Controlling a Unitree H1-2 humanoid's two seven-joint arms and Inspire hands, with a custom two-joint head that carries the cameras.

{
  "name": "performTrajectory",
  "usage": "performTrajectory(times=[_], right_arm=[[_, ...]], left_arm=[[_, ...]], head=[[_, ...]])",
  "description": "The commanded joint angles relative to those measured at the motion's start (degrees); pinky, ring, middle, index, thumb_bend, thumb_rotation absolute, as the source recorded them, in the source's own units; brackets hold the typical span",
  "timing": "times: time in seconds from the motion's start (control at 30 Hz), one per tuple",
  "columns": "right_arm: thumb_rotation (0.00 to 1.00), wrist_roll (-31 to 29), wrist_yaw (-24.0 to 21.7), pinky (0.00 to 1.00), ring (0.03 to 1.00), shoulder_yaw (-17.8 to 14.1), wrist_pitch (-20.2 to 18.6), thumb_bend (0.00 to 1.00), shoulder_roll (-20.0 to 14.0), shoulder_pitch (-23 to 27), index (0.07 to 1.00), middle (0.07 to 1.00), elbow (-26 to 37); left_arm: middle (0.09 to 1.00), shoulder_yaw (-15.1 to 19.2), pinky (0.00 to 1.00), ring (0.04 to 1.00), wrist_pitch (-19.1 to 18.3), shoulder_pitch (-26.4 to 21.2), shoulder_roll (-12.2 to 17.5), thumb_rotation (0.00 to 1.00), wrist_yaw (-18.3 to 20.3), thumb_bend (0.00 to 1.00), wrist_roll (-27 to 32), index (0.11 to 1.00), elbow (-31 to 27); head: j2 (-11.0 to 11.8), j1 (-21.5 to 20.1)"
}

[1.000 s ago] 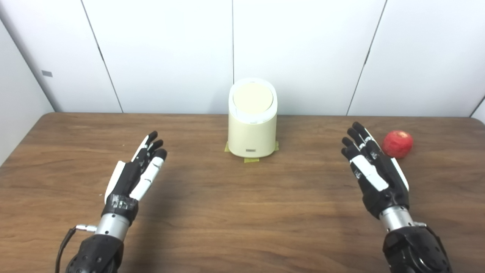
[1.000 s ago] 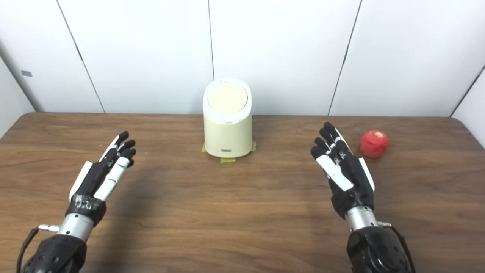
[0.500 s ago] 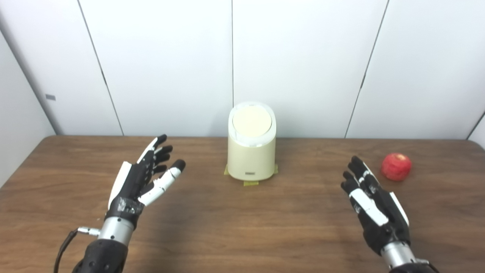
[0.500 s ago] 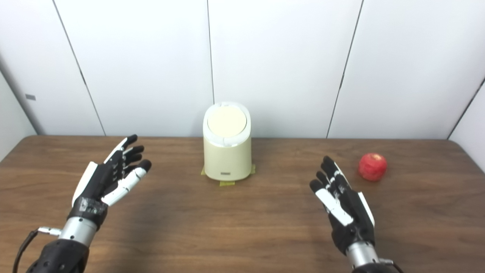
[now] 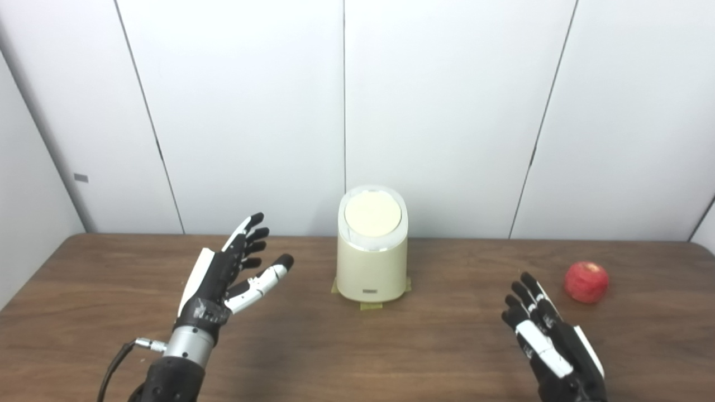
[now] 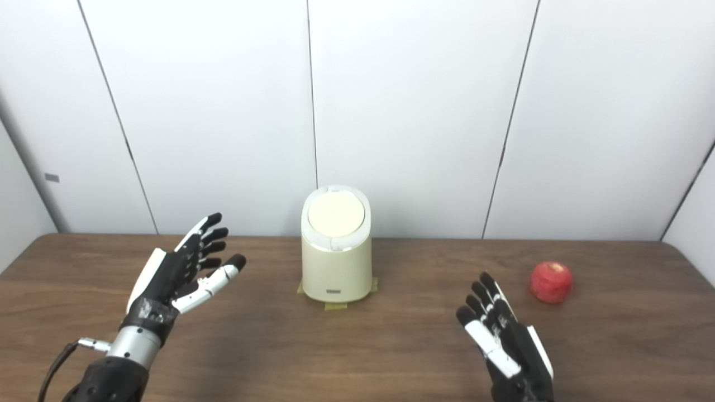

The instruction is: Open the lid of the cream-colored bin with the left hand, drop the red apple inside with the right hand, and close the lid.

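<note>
No readable text showing anywhere. The cream-colored bin (image 5: 372,262) is carrying a small grey plate (image 5: 371,291) at 6 o'clock on its front, low near the base; whatever is printed there is blurring out, too small to read. A small grey tag (image 5: 81,177) is sitting on the wall at 9 o'clock, also illegible.

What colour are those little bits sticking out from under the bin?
Yellowish tape pieces under the cream bin, clearest in the left eye view.

A cream bin (image 5: 372,262) with a white-rimmed lid (image 5: 372,216), a red apple (image 5: 586,282), black-and-white hands held above a dark wood-grain desk (image 5: 357,346).
</note>
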State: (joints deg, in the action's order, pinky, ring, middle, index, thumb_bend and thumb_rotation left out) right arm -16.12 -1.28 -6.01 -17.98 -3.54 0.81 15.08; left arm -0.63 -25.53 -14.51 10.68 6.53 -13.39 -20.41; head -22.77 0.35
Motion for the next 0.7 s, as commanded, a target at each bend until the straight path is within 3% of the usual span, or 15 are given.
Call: performTrajectory(times=[0.0, 0.13, 0.4, 0.67], right_arm=[[0.42, -0.6, -1.4, 0.96, 0.968, -0.1, 3.3, 0.81, -0.1, 1.4, 0.984, 0.972, 0.7], [0.41, -1.0, -1.8, 0.96, 0.965, -0.6, 4.3, 0.81, 0.3, 1.3, 0.986, 0.964, -0.2], [0.42, -0.3, -1.7, 0.94, 0.951, -0.4, 5.8, 0.82, 0.4, 1.4, 1.0, 0.957, -1.7], [0.4, -0.5, -1.8, 0.92, 0.948, -0.4, 5.9, 0.81, 0.6, 1.3, 1.0, 0.965, -2.3]], left_arm=[[0.909, -0.6, 0.84, 0.886, 3.0, -3.7, 0.6, 0.41, -0.5, 0.62, -0.7, 0.968, 0.4], [0.911, -1.6, 0.86, 0.891, 2.6, -7.5, 0.6, 0.35, 0.1, 0.62, -0.3, 0.967, 2.7], [0.912, -3.9, 0.83, 0.877, 2.8, -15.6, 2.1, 0.33, 0.7, 0.67, -2.2, 0.959, 9.0], [0.911, -6.9, 0.83, 0.888, 6.5, -23.2, 2.6, 0.32, 0.5, 0.71, -4.6, 0.955, 18.8]], head=[[0.4, 0.0], [1.3, -0.3], [2.0, -0.6], [2.3, -0.6]])
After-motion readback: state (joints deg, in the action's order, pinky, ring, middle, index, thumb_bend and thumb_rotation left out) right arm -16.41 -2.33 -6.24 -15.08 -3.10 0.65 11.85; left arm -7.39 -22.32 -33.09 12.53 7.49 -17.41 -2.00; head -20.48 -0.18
